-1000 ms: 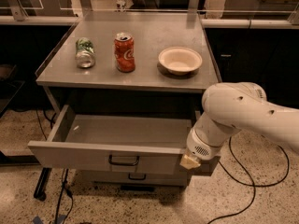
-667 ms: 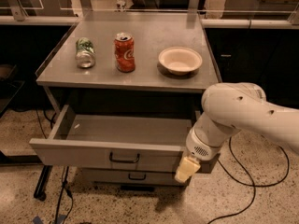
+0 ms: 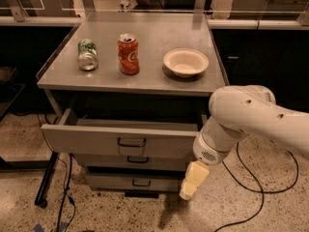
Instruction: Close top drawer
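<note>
The top drawer (image 3: 96,140) is a wide grey metal drawer with a small dark loop handle (image 3: 131,142) at its centre. It stands partly pulled out from under the cabinet top, with only a narrow strip of its inside showing. My gripper (image 3: 191,183) hangs at the end of the white arm (image 3: 246,117), just below and in front of the drawer front's right end, pointing down toward the floor. It holds nothing that I can see.
On the cabinet top (image 3: 145,76) lie a green can on its side (image 3: 87,54), an upright red can (image 3: 128,53) and a white bowl (image 3: 186,62). Two lower drawers (image 3: 137,159) sit shut below. Black cables (image 3: 251,187) run over the speckled floor.
The top drawer has slid in a good way toward the cabinet. My gripper has stayed at about the same height, below the drawer front's right end.
</note>
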